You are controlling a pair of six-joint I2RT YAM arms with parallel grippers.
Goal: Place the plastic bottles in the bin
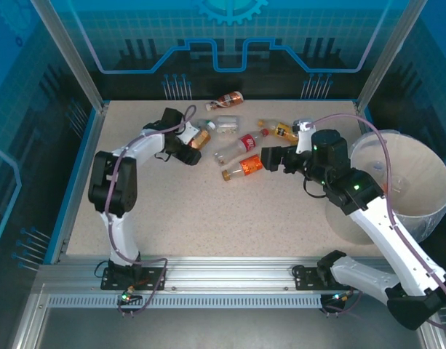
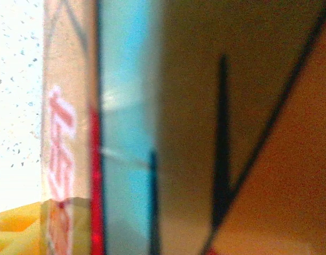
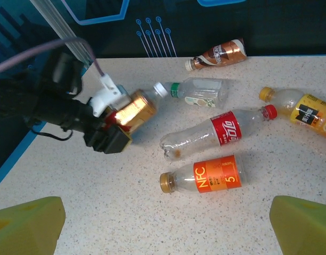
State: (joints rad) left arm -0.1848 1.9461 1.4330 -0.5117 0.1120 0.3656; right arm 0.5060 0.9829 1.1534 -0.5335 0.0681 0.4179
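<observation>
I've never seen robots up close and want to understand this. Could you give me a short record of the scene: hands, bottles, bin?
Left hand: around the amber bottle; grip unclear
Right hand: open, holding nothing
Nearest the right hand: orange-label bottle, lying down
Other loose bottles: red-label bottle, clear bottle, brown bottle, yellow bottle
Bin: on the right; clear bottle seen inside
</observation>
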